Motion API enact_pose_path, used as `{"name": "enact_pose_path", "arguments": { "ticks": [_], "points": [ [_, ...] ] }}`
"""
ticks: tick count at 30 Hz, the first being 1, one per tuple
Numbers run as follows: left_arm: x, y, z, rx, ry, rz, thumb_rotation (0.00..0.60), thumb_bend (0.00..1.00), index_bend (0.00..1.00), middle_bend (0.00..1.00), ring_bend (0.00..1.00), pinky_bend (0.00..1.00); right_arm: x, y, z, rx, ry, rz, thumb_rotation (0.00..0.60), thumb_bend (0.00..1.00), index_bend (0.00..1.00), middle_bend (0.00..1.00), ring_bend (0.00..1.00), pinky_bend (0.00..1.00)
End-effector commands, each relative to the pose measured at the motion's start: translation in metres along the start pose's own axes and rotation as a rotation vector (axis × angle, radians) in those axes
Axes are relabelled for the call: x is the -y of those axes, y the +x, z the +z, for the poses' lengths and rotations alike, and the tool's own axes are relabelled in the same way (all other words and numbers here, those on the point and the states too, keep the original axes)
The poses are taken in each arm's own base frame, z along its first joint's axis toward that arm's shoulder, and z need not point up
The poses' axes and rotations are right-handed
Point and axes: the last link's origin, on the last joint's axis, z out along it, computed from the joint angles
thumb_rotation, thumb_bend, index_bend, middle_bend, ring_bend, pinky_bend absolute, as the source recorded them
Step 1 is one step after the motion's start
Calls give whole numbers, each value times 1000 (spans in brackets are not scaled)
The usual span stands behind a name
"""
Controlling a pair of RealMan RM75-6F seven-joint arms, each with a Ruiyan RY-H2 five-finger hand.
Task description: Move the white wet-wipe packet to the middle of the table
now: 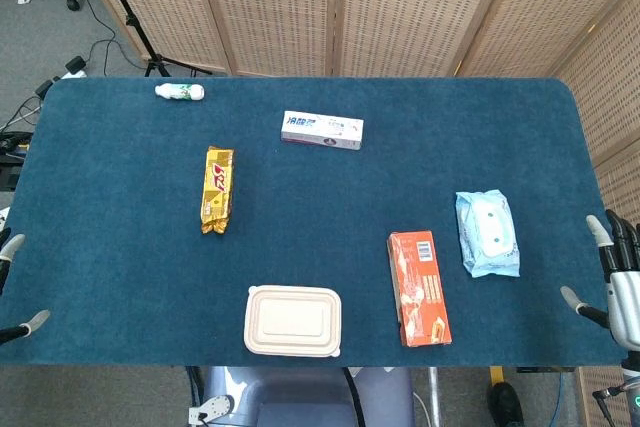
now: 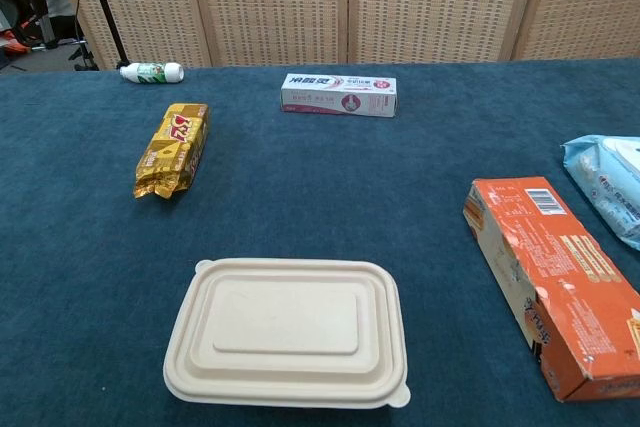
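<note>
Head view takes in the whole blue table, and it is the only view where my hands appear at all. My right hand hangs at the table's right edge, well above the cloth, fingers apart and holding nothing. Of my left hand I see only fingertips poking in at the left border, one above the other and well separated, nothing between them, though the palm is cut off. The white wet-wipe packet lies flat on the right side of the table, near my right hand but apart from it, its white flap facing up. Just to its left, apart from it, lies the orange box, and further left along the near edge sits the beige lidded container. A yellow snack pack lies on the left half, a toothpaste box toward the far middle, and a small white bottle on its side at the far left corner. Chest view crops the packet at its right border, so only its left part shows, beyond the orange box. That lower view does show the container lid's raised panel and the print on the toothpaste box and the snack pack more plainly, with the bottle at the far edge.
</note>
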Motion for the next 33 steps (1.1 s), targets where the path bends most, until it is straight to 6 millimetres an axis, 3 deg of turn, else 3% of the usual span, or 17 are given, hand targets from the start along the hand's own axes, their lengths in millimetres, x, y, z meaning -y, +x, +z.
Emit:
{"name": "enact_pose_path", "arguments": {
  "ticks": [1, 13, 18, 22, 33],
  "points": [
    [0, 0, -1, -7, -1, 2, 600, 0, 0, 0, 0, 0, 0, 0, 0, 1, 1, -8, 600, 0, 0, 0, 0, 0],
    [-2, 0, -3, 18, -20, -12, 600, 0, 0, 0, 0, 0, 3, -3, -1, 116, 8, 41, 600, 0, 0, 0, 0, 0],
    [-1, -1, 1, 33, -12, -17, 600, 0, 0, 0, 0, 0, 3, -5, 23, 223, 107, 69, 600, 19, 0, 0, 0, 0],
    [0, 0, 4, 33, -3, -21, 600, 0, 0, 0, 0, 0, 3, -9, 44, 296, 172, 99, 600, 154, 0, 0, 0, 0],
    [2, -1, 11, 45, 23, -24, 600, 0, 0, 0, 0, 0, 10, -69, 90, 412, 203, 16, 600, 194, 0, 0, 0, 0]
  ]
}}
